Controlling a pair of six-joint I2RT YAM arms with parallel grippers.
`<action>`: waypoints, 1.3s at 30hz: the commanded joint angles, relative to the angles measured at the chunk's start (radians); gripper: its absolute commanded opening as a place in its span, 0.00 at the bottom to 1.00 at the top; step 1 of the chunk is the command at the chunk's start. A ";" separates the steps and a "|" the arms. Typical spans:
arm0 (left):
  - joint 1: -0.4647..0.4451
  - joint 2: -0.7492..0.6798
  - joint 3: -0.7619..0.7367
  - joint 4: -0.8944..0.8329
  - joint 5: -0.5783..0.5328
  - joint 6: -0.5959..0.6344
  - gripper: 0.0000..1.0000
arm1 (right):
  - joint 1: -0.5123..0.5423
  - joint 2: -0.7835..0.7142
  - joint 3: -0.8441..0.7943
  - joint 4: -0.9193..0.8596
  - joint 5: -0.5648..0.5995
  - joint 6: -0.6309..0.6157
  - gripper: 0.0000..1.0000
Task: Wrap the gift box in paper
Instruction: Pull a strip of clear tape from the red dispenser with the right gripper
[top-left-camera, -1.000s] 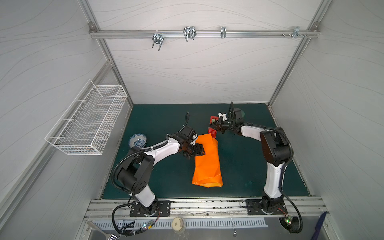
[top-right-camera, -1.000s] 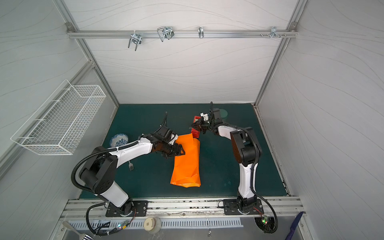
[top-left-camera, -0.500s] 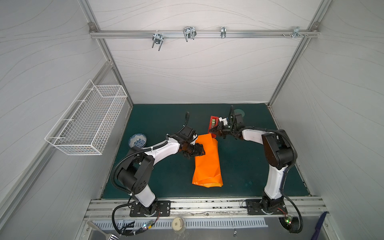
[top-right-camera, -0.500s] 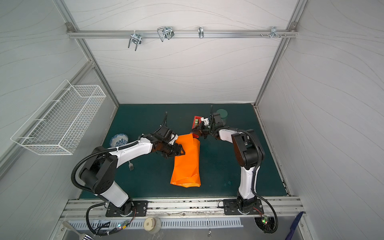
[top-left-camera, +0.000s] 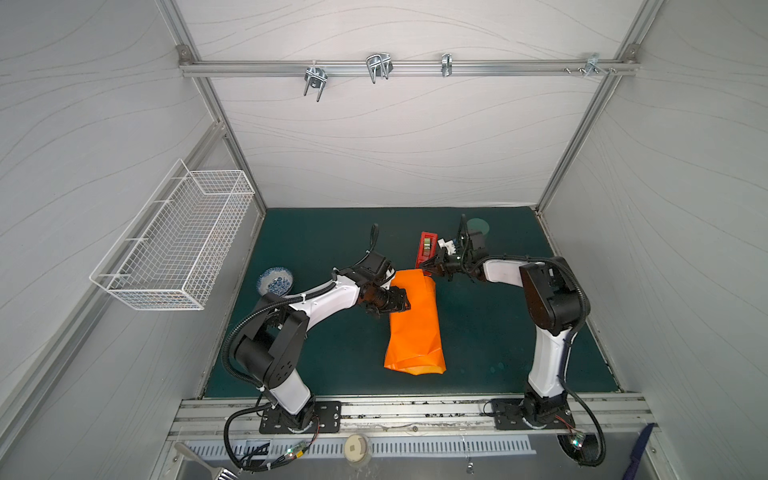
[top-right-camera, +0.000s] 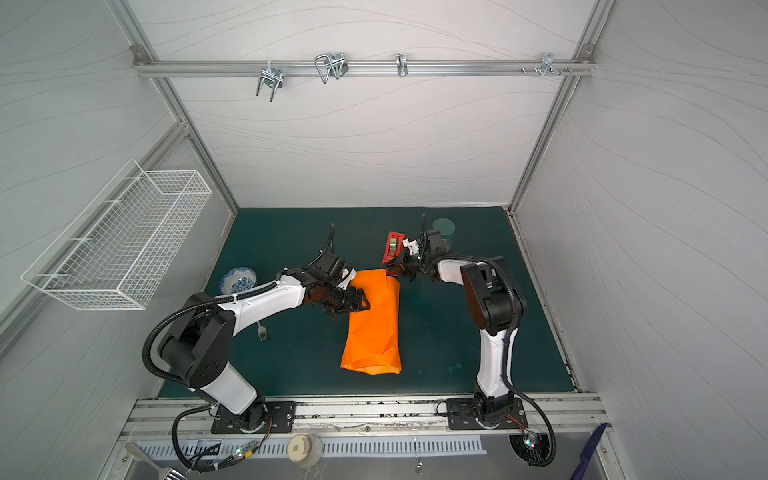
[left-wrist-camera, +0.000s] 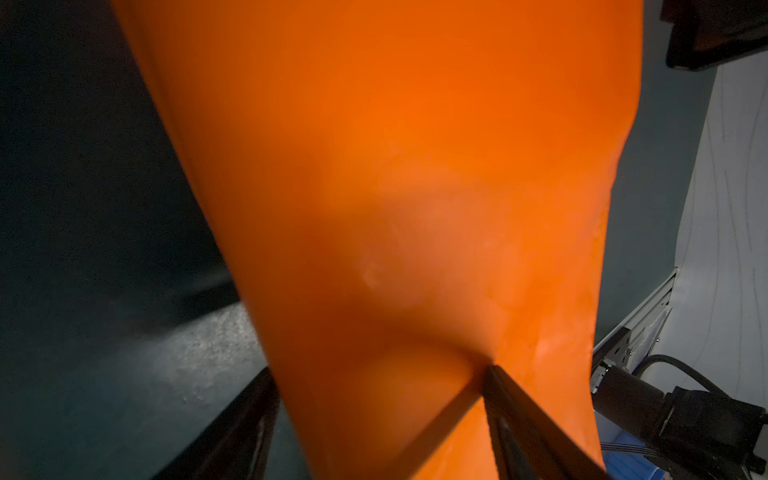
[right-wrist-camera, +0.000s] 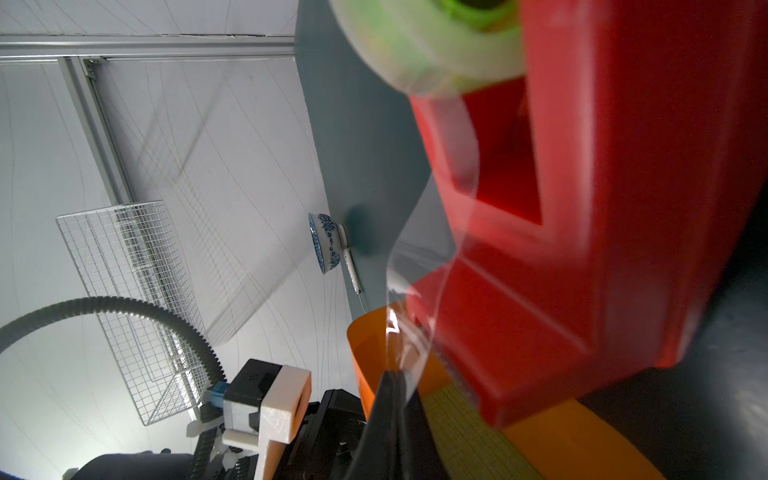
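The orange paper (top-left-camera: 415, 332) lies as a long folded bundle on the green mat in both top views. Through its open far end a patch of the olive gift box (right-wrist-camera: 465, 424) shows; the rest is hidden inside. My left gripper (top-left-camera: 402, 302) stands open at the bundle's left edge. One finger (left-wrist-camera: 519, 415) presses on the paper (left-wrist-camera: 395, 166), the other is beside it over the mat. My right gripper (top-left-camera: 424, 266) is shut on a strip of clear tape (right-wrist-camera: 415, 291) that runs from the red tape dispenser (top-left-camera: 427, 247), just above the paper's far end.
A blue-and-white bowl (top-left-camera: 275, 281) sits at the left of the mat, with a fork (top-right-camera: 262, 330) nearer the left arm. A round green lid (top-left-camera: 478, 226) lies behind the right wrist. A wire basket (top-left-camera: 178, 245) hangs on the left wall.
My right gripper has drawn a little away from the dispenser toward the paper's far end, with the tape. The left arm and the paper have not moved.
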 joint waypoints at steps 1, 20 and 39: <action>-0.006 0.071 -0.040 -0.077 -0.108 0.020 0.78 | -0.008 0.027 -0.005 -0.031 -0.008 -0.025 0.00; -0.006 0.072 -0.041 -0.074 -0.105 0.018 0.78 | -0.012 0.065 -0.008 -0.109 0.073 -0.109 0.00; -0.006 0.077 -0.043 -0.072 -0.105 0.018 0.78 | -0.003 0.052 0.004 -0.250 0.221 -0.225 0.00</action>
